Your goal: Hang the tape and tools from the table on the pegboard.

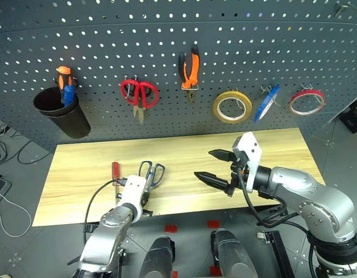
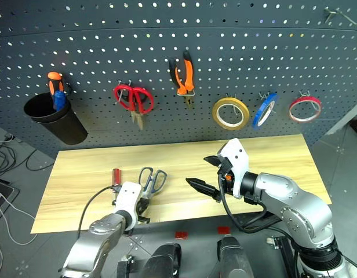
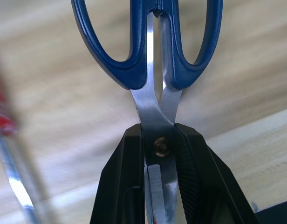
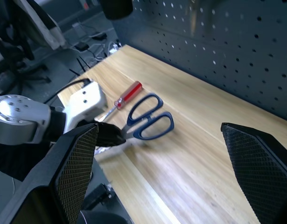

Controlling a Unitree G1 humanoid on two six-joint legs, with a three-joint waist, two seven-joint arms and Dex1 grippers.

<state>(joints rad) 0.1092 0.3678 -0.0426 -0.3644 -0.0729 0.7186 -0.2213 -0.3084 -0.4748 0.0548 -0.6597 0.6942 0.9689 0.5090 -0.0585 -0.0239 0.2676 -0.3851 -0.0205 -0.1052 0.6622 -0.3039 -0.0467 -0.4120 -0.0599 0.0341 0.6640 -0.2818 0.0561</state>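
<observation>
Up on the wall we see a black cup (image 1: 61, 113) hanging at the far left, with an orange-and-blue-handled screwdriver (image 1: 65, 84) standing in it, handle up. To its right we find red-handled scissors (image 1: 139, 95) hung with the blades pointing down. Further right, a blue tape roll (image 1: 266, 103) hangs edge-on and tilted, and just beyond it a red tape roll (image 1: 306, 102) hangs facing us. At the far left, on the dark floor, we can make out loose cables (image 1: 6, 152), and small red markers (image 1: 213, 224) on the floor nearest us.
</observation>
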